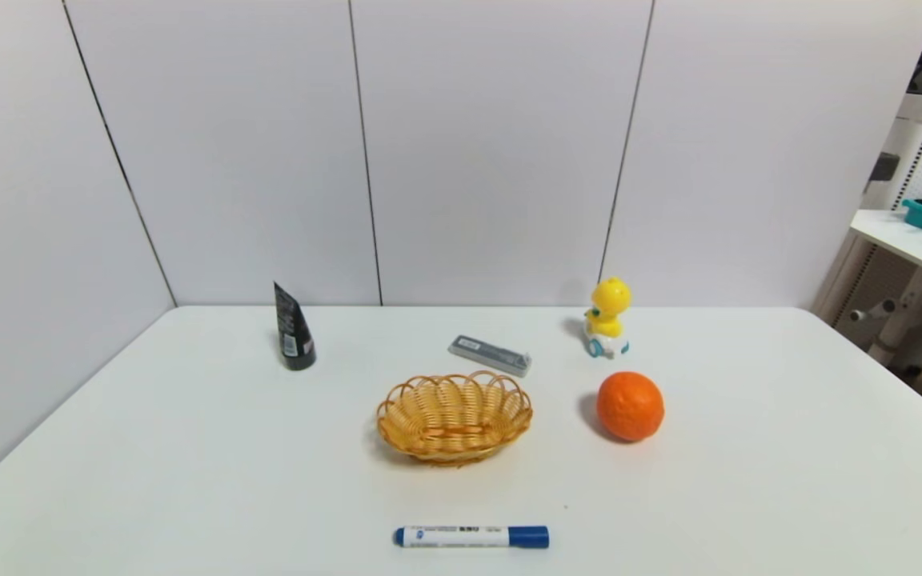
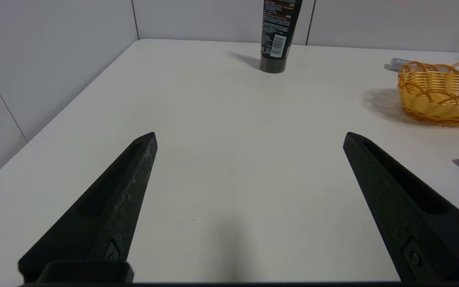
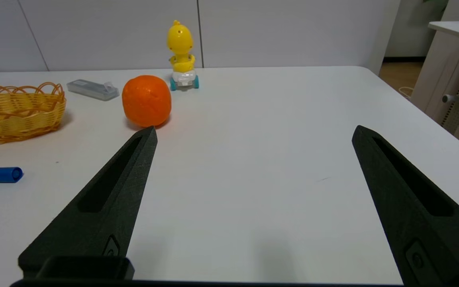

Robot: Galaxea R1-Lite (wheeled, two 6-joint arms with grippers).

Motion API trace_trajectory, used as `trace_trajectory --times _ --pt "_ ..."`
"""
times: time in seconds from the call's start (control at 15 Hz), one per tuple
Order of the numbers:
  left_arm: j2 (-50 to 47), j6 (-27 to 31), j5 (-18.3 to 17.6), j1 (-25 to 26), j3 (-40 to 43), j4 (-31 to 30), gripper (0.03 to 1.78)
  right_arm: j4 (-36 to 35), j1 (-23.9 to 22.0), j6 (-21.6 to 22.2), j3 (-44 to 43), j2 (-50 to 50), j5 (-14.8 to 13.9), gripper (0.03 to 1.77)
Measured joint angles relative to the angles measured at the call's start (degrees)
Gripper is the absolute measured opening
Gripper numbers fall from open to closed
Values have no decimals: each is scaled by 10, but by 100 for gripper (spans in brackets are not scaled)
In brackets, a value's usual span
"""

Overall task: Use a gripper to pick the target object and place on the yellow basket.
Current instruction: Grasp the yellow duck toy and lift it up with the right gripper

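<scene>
The right gripper (image 3: 253, 133) hovered low over the near right part of the white table (image 1: 749, 448), its two black fingers (image 3: 106, 207) spread wide apart and holding nothing. The left gripper (image 2: 249, 135) was parked in the same posture over the near left part of the table, fingers (image 2: 110, 207) likewise spread wide and empty. Neither arm appeared in the head view.

The yellow duck toy (image 1: 607, 317) stood upright near the far edge of the table, right of centre, close to the back wall. The orange (image 1: 630, 406) lay just in front of it, nearer the robot, with a clear gap between the two. In the right wrist view the duck (image 3: 181, 52) showed beyond the orange (image 3: 146, 100), both well apart from the right gripper.

The yellow basket (image 1: 454, 416) sat at the table centre, left of the orange, and was empty. A grey flat case (image 1: 490, 355) lay just behind the basket. A black tube (image 1: 293, 328) stood on its cap at the far left. A blue-capped marker (image 1: 471, 536) lay crosswise near the front edge.
</scene>
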Motion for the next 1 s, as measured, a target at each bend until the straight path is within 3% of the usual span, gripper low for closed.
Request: trace_trajectory --times 0.13,0.33,0.67,1.0 --pt "0 0 0 0 0 0 169 -8 0 -6 -1 21 4 169" --pt "0 0 0 0 0 0 169 -24 18 -16 -75 130 15 169" --pt "0 0 0 0 0 0 169 -24 103 -21 -345 435 23 169" --pt "0 0 0 0 0 0 169 77 158 -21 -612 760 26 169"
